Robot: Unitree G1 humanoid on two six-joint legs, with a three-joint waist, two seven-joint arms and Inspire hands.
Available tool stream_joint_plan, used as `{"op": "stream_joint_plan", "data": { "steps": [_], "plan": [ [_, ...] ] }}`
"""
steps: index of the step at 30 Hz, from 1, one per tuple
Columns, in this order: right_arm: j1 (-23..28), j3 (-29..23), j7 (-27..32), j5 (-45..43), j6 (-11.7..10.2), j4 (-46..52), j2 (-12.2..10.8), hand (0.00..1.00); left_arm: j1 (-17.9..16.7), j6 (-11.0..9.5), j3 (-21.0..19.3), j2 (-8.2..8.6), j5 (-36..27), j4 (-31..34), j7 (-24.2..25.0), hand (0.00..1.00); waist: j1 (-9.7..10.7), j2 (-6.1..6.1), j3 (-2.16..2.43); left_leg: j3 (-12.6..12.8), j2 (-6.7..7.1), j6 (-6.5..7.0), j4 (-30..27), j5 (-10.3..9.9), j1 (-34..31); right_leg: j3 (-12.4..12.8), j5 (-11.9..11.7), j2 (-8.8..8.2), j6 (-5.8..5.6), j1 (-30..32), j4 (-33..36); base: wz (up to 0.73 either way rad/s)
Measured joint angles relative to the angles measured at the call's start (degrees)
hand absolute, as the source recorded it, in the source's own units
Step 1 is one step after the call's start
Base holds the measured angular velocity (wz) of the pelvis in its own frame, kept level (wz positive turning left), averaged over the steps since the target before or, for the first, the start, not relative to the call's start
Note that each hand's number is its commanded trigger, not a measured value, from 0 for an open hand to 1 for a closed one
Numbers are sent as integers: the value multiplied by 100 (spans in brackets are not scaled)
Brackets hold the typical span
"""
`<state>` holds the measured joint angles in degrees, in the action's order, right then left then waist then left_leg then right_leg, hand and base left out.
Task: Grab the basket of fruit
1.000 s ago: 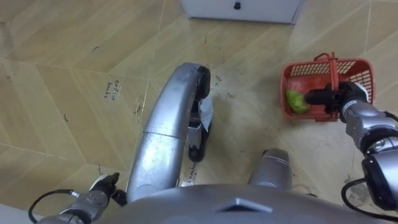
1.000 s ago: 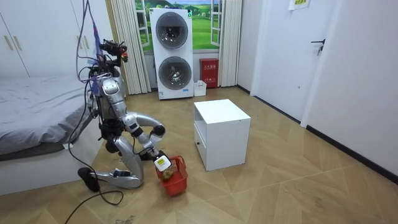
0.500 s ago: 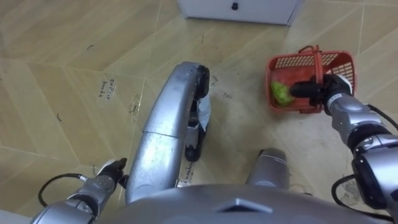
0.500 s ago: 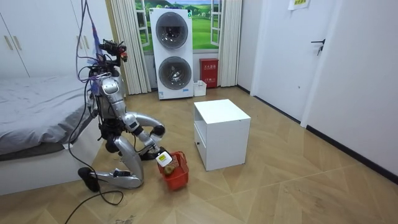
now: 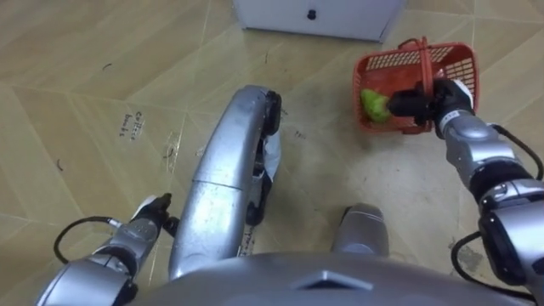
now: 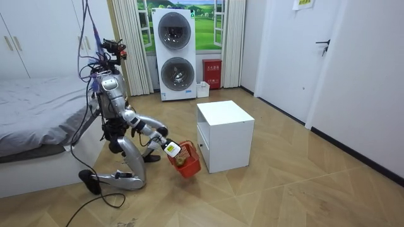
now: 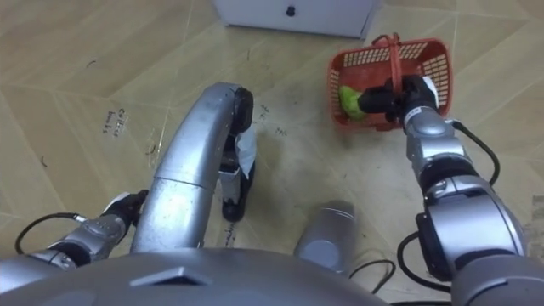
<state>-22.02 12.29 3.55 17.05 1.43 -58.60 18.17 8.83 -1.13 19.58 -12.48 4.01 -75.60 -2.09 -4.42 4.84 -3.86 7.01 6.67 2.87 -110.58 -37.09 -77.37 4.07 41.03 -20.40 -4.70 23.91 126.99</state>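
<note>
The red plastic fruit basket (image 5: 450,64) hangs tilted from my right hand (image 5: 425,104), whose fingers are curled round its arched handle. A green fruit (image 5: 372,104) lies inside at the basket's left end. In the room view I kneel on the floor beside the bed, and the basket (image 6: 188,161) is held clear of the floor, close to the white cabinet. My left hand (image 5: 146,223) rests low at my left side, near my knee.
The white cabinet (image 6: 225,135) with a drawer knob stands just ahead of the basket. The bed (image 6: 38,126) is behind me, and stacked washing machines (image 6: 175,53) stand by the window. Bare wooden floor lies to the room view's right.
My right hand has lowered the basket a little and carried it forward toward the cabinet. My torso has straightened a little. The left hand stays low at my side.
</note>
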Motion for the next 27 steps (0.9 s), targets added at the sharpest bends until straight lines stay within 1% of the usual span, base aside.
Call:
{"op": "stream_joint_plan", "data": {
  "steps": [1,2,3,4,5,6,7,8,9,10,11,12,13,14,15,16,17,18,19,20,21,22,23,24,25,26,27],
  "plan": [
    [0,-1,1,-8,0,74,-1,100,20,-16,-58,4,1,7,1,0,0,0,1,-22,-1,1,21,0,15,25,1,56,-2,3,-62,-14],
    [-15,-1,1,-21,0,184,-15,100,48,-19,-131,4,4,27,3,0,-13,-10,7,-80,-2,2,84,1,73,72,6,172,-9,2,-222,-25],
    [-59,0,2,-39,0,215,-44,100,53,-11,-152,4,2,32,7,0,-42,-35,23,-147,-36,8,176,4,162,122,10,293,-13,-2,-464,-32],
    [-63,2,2,-41,0,256,-48,100,50,-5,-152,4,2,32,12,0,-67,-41,27,-169,-52,8,253,5,226,154,11,329,-13,0,-602,-44],
    [-105,5,-1,-52,1,320,-57,100,35,34,-156,4,3,34,17,0,-91,-46,32,-196,-81,8,465,5,380,214,13,377,-16,4,-938,-46],
    [-221,5,6,-84,8,322,-81,100,27,115,-158,9,4,27,26,0,-73,-57,38,-199,-100,7,765,6,557,242,16,387,-25,2,-1346,-42],
    [-262,5,8,-97,9,327,-87,100,22,143,-165,9,4,30,31,0,-57,-67,45,-199,-104,8,940,7,654,241,16,385,-26,-9,-1572,-40],
    [-277,3,28,-136,28,450,-84,100,-1,157,-239,10,6,40,32,0,-63,-84,71,-209,-151,40,1304,28,849,227,15,387,-29,-38,-2105,-49],
    [-277,5,29,-165,72,659,-99,100,-40,189,-396,7,5,31,31,0,-66,-92,82,-219,-201,70,1648,109,1059,180,14,377,-32,-121,-2686,-55],
    [-278,4,30,-165,80,752,-106,100,-49,230,-461,7,6,20,31,0,-66,-88,86,-234,-199,110,1827,165,1175,152,5,363,-50,-187,-3009,-63],
    [-276,4,36,-158,108,918,-128,100,-147,304,-618,0,2,28,33,0,-60,-89,88,-257,-207,154,2158,293,1447,117,-35,351,-129,-413,-3690,-50],
    [-273,5,49,-152,118,992,-150,100,-189,330,-680,-9,2,38,31,0,-58,-89,89,-265,-217,170,2328,344,1599,114,-73,359,-183,-554,-4059,-61],
    [-271,4,70,-152,118,1114,-210,100,-300,368,-826,-30,8,82,32,0,-36,-112,106,-284,-247,262,2567,488,1884,73,-185,376,-236,-889,-4773,-62],
    [-263,5,64,-154,118,1221,-267,100,-421,397,-962,-74,3,106,30,0,-47,-128,112,-250,-391,350,2607,739,2103,12,-411,406,-203,-1222,-5404,-81],
    [-259,5,70,-166,121,1263,-381,100,-658,454,-1067,-156,0,270,26,0,-84,-156,97,-163,-547,491,2390,1133,2241,-9,-802,482,-186,-1554,-5813,-64],
    [-205,-7,76,-163,125,1311,-430,100,-765,472,-1096,-192,2,362,20,0,-61,-183,83,-106,-494,503,2423,1096,2229,-58,-1020,426,-195,-1728,-5923,22],
    [34,-106,108,-182,121,1665,-314,100,-816,553,-1108,-239,1,569,8,0,179,-26,273,173,-148,483,3540,751,2334,-294,-1448,276,-216,-1794,-5988,107],
    [113,-254,139,-189,89,1863,-186,100,-733,598,-1122,-205,27,672,-28,0,226,13,330,515,-196,667,3875,593,2512,-294,-1914,223,-129,-1689,-5843,119],
    [111,-362,166,-225,89,1868,-133,100,-650,621,-1132,-159,26,677,-42,0,183,-2,330,559,-215,707,3994,573,2590,-255,-2036,229,-104,-1590,-5723,32],
    [149,-388,186,-362,90,1876,-165,100,-579,640,-1145,-83,4,705,-104,0,-30,-41,310,549,-230,686,4340,586,2879,-108,-1836,287,-73,-1251,-5459,-53],
    [344,-257,148,-540,90,1882,-233,100,-597,658,-1162,-29,5,685,-171,0,-174,-109,318,475,-245,617,4777,668,3350,-99,-1637,371,-74,-1058,-5335,-76],
    [497,-194,125,-677,90,1912,-265,100,-615,679,-1187,-14,8,671,-206,0,-250,-144,322,399,-243,583,5040,738,3631,-95,-1574,414,-65,-951,-5336,-75],
    [754,-103,112,-850,90,2065,-318,100,-652,695,-1274,-25,6,678,-265,0,-334,-229,308,211,-238,473,5578,910,4107,-146,-1507,490,-58,-748,-5460,-55],
    [913,18,106,-849,89,2206,-317,100,-672,700,-1271,-57,-7,677,-309,0,-309,-347,297,19,-269,361,6110,1072,4554,-292,-1454,548,-52,-592,-5874,-45],
    [969,64,104,-849,89,2271,-315,100,-669,701,-1271,-81,-10,683,-335,0,-303,-356,297,23,-312,323,6371,1168,4750,-332,-1440,549,-72,-495,-6168,-32],
    [990,159,114,-840,88,2317,-315,100,-664,691,-1270,-135,-11,706,-383,0,-302,-356,296,16,-398,233,6804,1344,5082,-443,-1433,562,-77,-276,-6809,-26],
    [987,177,123,-834,87,2327,-316,100,-648,684,-1271,-157,-12,715,-395,0,-296,-358,292,-42,-427,181,6963,1409,5217,-549,-1435,574,-74,-220,-7177,-23]
  ]
}}
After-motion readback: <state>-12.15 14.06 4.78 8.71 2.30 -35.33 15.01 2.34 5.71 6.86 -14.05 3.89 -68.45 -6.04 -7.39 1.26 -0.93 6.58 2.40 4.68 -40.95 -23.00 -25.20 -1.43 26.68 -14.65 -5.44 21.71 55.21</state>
